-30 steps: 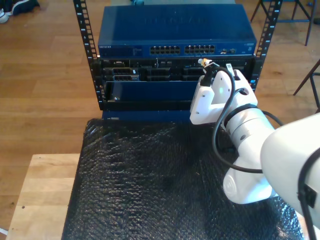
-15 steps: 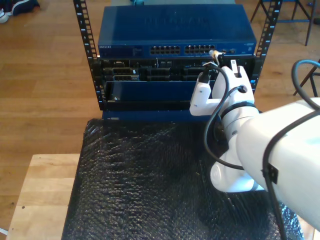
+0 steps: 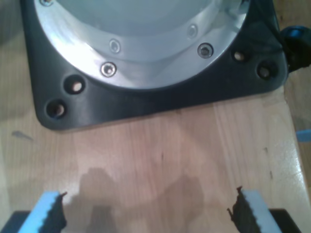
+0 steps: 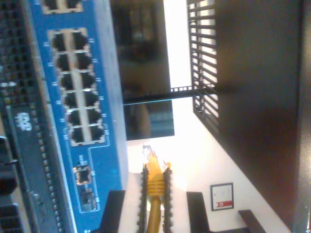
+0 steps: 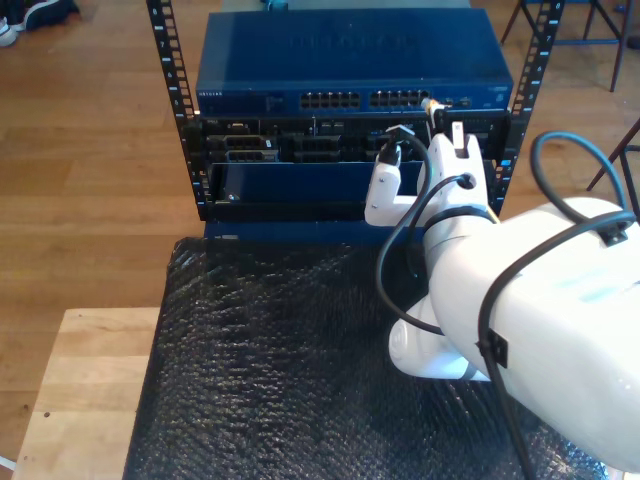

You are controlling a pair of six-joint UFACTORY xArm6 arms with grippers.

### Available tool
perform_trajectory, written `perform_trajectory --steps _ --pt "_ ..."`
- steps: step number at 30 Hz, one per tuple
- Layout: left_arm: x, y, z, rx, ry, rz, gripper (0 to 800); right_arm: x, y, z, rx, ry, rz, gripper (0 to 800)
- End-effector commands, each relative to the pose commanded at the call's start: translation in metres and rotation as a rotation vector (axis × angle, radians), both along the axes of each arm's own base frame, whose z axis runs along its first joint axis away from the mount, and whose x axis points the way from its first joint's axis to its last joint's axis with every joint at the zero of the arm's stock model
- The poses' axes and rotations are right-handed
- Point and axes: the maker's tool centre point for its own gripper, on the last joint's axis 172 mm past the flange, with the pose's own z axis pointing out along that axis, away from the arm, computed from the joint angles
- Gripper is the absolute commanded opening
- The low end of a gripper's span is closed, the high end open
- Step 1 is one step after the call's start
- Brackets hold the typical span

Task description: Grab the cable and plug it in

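In the exterior view, going from its left to its right, there is a light wooden table [image 5: 80,390] first, then a crinkly black mat [image 5: 280,370] lying over it. Behind the mat stands a black rack [image 5: 170,90] with a blue network switch [image 5: 350,60] on top, and the switch has rows of little ports along its front.

Toward that view's right, a big white arm reaches up to the switch. My second gripper [image 4: 155,191] is at its tip, pinched tight on the cable [image 4: 154,187] (yellow, with a small clear plug at its tip). The plug pokes out past the fingers, close to the blue front of the switch, near the end of the port rows.

My first gripper [image 3: 148,213] is wide open over bare wood, with nothing between its blue-padded fingers [image 3: 255,206]. A black base plate [image 3: 160,97] with a shiny metal ring sits in front of it.
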Motion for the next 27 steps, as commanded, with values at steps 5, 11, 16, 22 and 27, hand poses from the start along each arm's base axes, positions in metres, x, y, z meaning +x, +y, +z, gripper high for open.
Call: perform_trajectory --steps 5,11,16,22,27 --pt "0.000 0.000 0.000 0.000 0.000 0.000 800 0.004 -0.007 -0.006 0.015 0.004 -0.039 0" --pt "0.000 0.000 0.000 0.000 0.000 0.000 800 0.011 0.004 -0.017 0.025 0.004 -0.044 0" --pt "0.000 0.000 0.000 0.000 0.000 0.000 800 0.025 0.002 -0.016 0.051 -0.021 -0.078 0" --pt "0.000 0.000 0.000 0.000 0.000 0.000 800 0.032 0.001 -0.015 0.048 -0.033 -0.120 0" --pt "0.000 0.000 0.000 0.000 0.000 0.000 800 0.033 0.003 -0.017 0.058 -0.033 -0.135 0"
